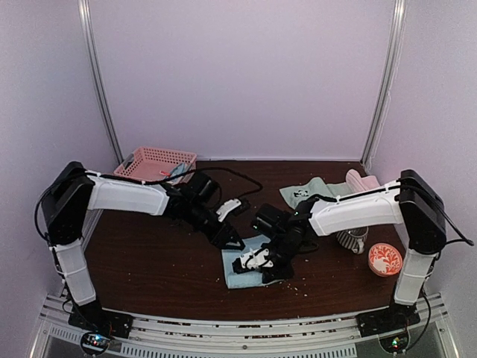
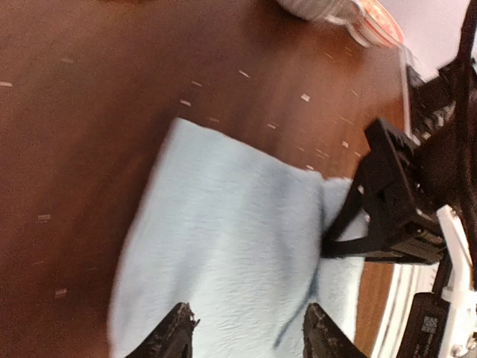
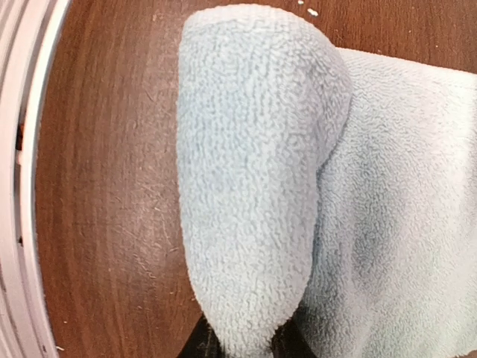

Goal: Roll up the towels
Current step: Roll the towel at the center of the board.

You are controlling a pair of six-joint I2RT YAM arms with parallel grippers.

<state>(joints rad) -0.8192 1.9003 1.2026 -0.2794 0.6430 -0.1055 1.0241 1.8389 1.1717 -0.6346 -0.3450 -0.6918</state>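
Rolling light blue towel [image 1: 240, 276], mid-table toward near edge. Right gripper [image 3: 242, 344] pinching one lifted edge, fold curled over flat part. Left gripper [image 2: 250, 334] spread, hovering above same towel; contact with cloth unclear.

Risks:
- nothing pins towel, so whole cloth may drag on smooth wood instead of curling
- single-point pinch may skew roll
- thick fold may slip from fingers
- grippers very close, collision possible

Sage green towel [image 1: 305, 192] and pink towel [image 1: 361, 181] lie near far right corner.
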